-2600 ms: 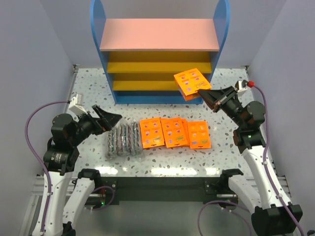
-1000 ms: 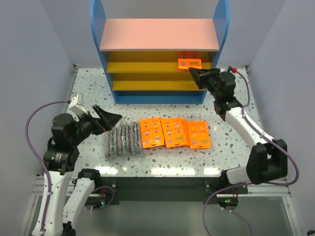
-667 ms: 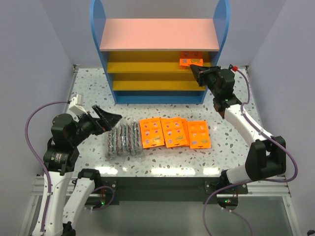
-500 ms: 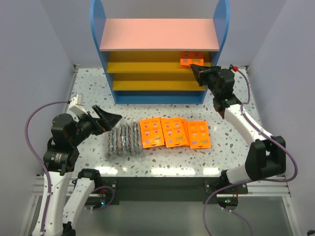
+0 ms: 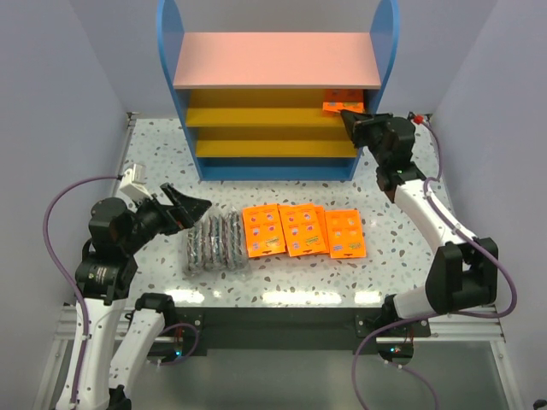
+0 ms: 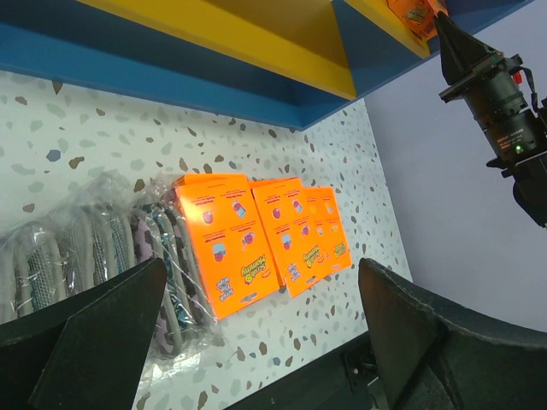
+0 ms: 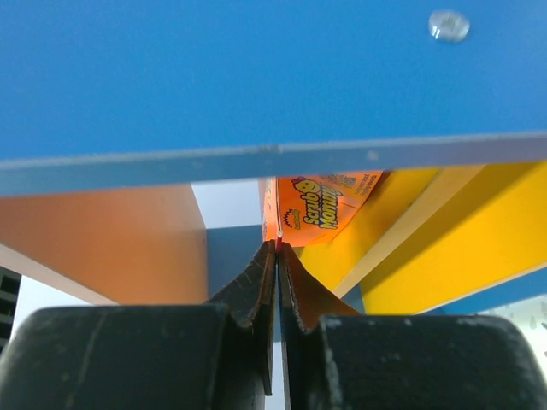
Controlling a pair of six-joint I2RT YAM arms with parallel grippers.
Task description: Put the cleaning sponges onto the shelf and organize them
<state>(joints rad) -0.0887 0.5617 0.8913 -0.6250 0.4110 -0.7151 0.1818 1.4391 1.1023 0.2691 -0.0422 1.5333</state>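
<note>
The right claw [image 5: 346, 114], pinching one orange packet [image 5: 342, 102], has slid it to the upper right of the shelf [image 5: 273, 60], beside the blue panel [image 5: 390, 43]; release looks next. Left claw [image 5: 198, 213] spread, idle at lower left

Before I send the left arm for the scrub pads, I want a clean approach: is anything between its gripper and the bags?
Nothing visible does. The left gripper hangs open just left of the bags of scrub pads, and nothing lies in the gap. The orange packets lie on the bags' far side.
</note>
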